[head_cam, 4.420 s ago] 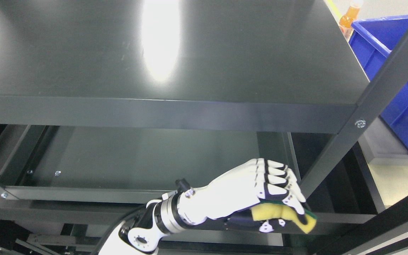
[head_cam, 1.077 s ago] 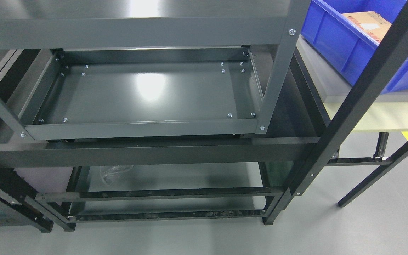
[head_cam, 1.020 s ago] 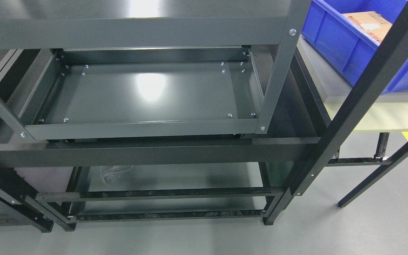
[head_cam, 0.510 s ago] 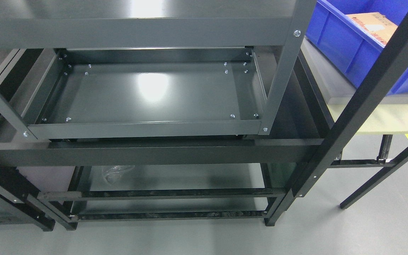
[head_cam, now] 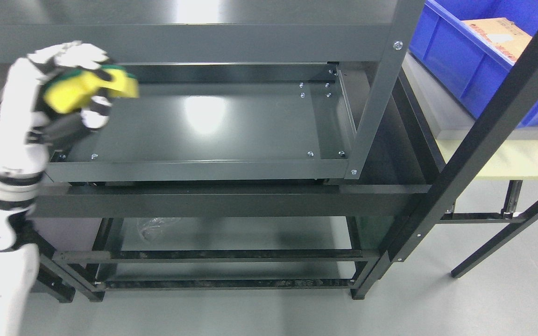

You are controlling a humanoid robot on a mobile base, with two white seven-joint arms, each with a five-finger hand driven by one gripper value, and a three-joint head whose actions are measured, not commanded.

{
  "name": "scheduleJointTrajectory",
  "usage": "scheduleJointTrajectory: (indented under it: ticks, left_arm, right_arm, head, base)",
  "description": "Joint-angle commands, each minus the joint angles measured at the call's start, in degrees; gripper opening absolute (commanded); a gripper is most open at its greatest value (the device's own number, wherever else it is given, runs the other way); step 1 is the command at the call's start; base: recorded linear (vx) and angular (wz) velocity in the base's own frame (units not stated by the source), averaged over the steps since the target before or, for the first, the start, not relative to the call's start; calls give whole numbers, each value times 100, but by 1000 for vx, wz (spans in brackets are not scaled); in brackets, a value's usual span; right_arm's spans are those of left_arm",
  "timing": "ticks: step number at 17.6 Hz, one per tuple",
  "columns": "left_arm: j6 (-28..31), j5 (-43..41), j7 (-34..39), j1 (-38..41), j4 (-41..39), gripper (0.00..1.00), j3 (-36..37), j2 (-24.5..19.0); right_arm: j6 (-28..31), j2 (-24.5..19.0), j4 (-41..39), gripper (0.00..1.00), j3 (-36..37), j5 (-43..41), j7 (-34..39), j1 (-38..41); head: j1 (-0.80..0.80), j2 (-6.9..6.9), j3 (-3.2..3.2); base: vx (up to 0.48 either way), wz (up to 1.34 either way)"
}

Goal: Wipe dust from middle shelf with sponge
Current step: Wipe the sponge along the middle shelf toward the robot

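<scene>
My left hand (head_cam: 75, 81) rises along the picture's left edge, white with dark joints, its fingers curled around a yellow sponge (head_cam: 87, 86) with a green scouring side. The sponge hangs at the far left end of the dark grey middle shelf (head_cam: 213, 126), just under the front beam of the top shelf (head_cam: 180, 42). Whether the sponge touches the shelf surface I cannot tell. The shelf is a shallow tray with bolts in its corners and a light glare in its middle. The right hand is out of view.
A slanted black upright (head_cam: 479, 135) crosses the right side. Behind it a blue bin (head_cam: 465, 60) holding a cardboard box stands on a pale table (head_cam: 507, 158). A crumpled clear plastic bag (head_cam: 150, 228) lies on the lower shelf. Grey floor spreads below.
The camera tilted down from the top shelf to the middle and lower shelves. The left hand left view, then came back in at the left with the sponge.
</scene>
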State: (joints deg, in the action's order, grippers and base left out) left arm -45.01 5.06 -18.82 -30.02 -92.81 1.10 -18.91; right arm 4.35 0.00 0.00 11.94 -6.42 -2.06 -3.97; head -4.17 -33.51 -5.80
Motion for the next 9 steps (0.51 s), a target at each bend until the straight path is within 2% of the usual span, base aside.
scheduleJointTrajectory:
  ticks: [1,4,9]
  left_arm:
    - [1,-1534,158,-592,-116,0,2215,1791]
    - [1,-1718,475,-654,157,0,2693,1791]
    - [1,-1710,493,-699,579,1,2422,1791]
  right_arm:
    - [5,100,-100,100,2,0,-5,1]
    - [5,100,-100,100,-7,0,-5,1]
    - [5,100,-100,100,2,0,-5,1]
  head:
    - [0,0,0]
    - [0,0,0]
    - [0,0,0]
  base:
    - [0,0]
    - [-4,-48]
    - [-3,-20]
